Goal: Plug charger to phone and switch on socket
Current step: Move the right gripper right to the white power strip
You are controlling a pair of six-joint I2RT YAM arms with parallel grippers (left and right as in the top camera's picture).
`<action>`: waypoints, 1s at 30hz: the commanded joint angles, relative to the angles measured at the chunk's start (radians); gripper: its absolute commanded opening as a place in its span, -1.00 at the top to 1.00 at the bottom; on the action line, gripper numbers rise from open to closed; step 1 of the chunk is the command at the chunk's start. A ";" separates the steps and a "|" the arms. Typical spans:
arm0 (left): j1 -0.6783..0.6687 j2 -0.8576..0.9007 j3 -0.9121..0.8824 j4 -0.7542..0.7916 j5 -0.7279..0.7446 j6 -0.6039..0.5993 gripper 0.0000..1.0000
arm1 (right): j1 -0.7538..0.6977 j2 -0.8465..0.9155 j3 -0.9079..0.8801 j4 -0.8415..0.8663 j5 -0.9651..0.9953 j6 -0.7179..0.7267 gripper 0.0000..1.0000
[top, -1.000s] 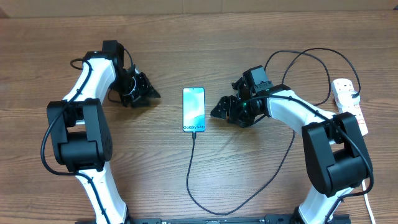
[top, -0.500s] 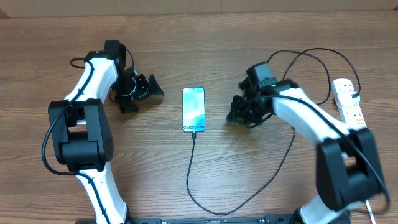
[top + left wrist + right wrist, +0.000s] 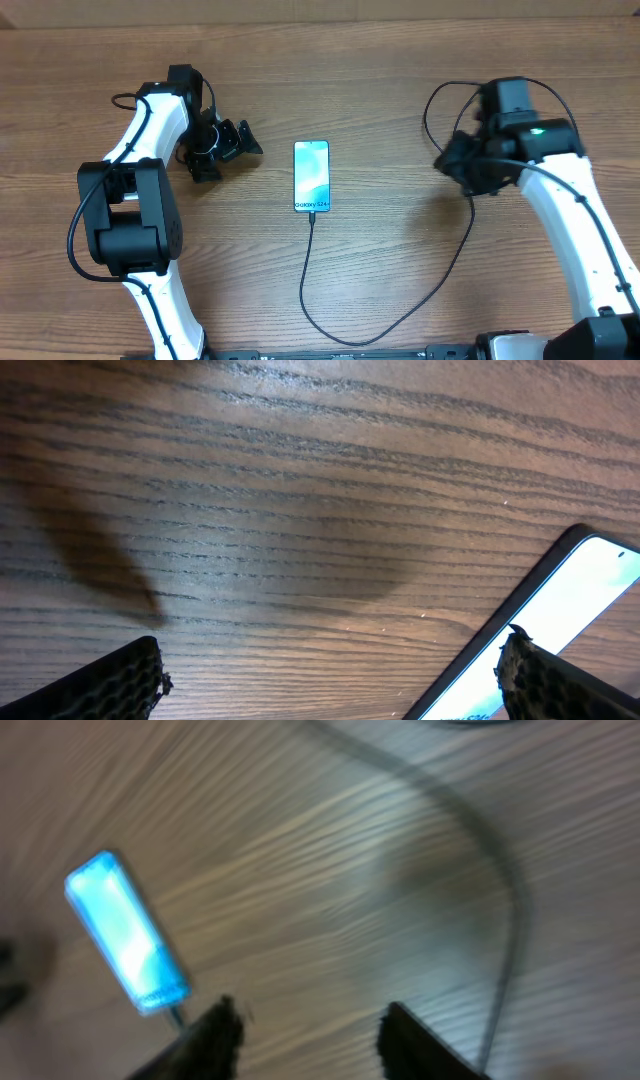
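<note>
On the tabletop [image 3: 400, 60], near its middle, the phone [image 3: 311, 177]: lies flat, screen up, glows light blue, keeps its long side pointing away from the robot's base.

As for the charger [image 3: 310, 235]: meets the phone's near short edge with its tip, runs toward the front edge, sweeps right in a wide curve, climbs up beside the right arm and loops at the far right.

As for the left end effector [image 3: 228, 150]: sits left of the phone, near it but apart, fingers spread wide, grips nothing. In the left wrist view, shows as two dark ribbed fingertips [image 3: 110, 680] at the bottom corners with bare wood grain between them. Catches a corner of the phone at lower right, just behind the right-hand fingertip; cannot tell whether they touch.

As for the right end effector [image 3: 462, 165]: stands well apart from the phone, to its right, close by the rising stretch of the charger. In the right wrist view, badly blurred, shows two dark fingers [image 3: 205, 1040] parted with bare wood in the gap, pinches nothing. Takes in the phone as a bright blue bar at left, with the charger's tip at its lower end and more of the charger as a soft dark curve at right
</note>
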 commanded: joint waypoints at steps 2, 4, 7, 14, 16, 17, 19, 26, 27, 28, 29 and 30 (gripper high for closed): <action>-0.006 -0.036 0.008 0.001 -0.011 0.008 -0.99 | -0.132 -0.012 0.014 -0.019 0.081 -0.007 -0.43; -0.006 -0.036 0.008 0.001 -0.011 0.008 -0.99 | -0.192 -0.012 0.014 -0.021 0.104 -0.006 -0.50; -0.006 -0.036 0.008 0.001 -0.011 0.008 -0.99 | -0.290 -0.012 0.013 -0.020 0.160 -0.005 -0.82; -0.006 -0.036 0.008 0.000 -0.011 0.008 -0.99 | -0.480 -0.011 0.012 0.010 0.219 -0.005 -1.00; -0.006 -0.036 0.008 0.000 -0.011 0.008 -0.99 | -0.540 -0.011 0.012 0.041 0.219 -0.005 -1.00; -0.006 -0.036 0.008 0.000 -0.011 0.008 -1.00 | -0.562 -0.010 0.012 0.056 0.220 -0.005 -1.00; -0.006 -0.036 0.008 0.001 -0.011 0.008 -1.00 | -0.618 -0.003 0.012 0.104 0.233 -0.005 -1.00; -0.006 -0.036 0.008 0.000 -0.011 0.008 -0.99 | -0.731 0.022 0.012 0.182 0.237 -0.005 -1.00; -0.006 -0.036 0.008 0.000 -0.011 0.008 -0.99 | -0.734 0.022 0.012 0.183 0.237 -0.005 -1.00; -0.006 -0.036 0.008 0.001 -0.011 0.008 -0.99 | -0.735 0.022 0.012 0.183 0.237 -0.006 -1.00; -0.006 -0.036 0.008 0.000 -0.011 0.008 -0.99 | -0.735 0.022 0.012 0.182 0.237 -0.008 -1.00; -0.006 -0.036 0.008 0.000 -0.011 0.008 -1.00 | -0.735 0.022 0.012 0.178 0.237 -0.016 -1.00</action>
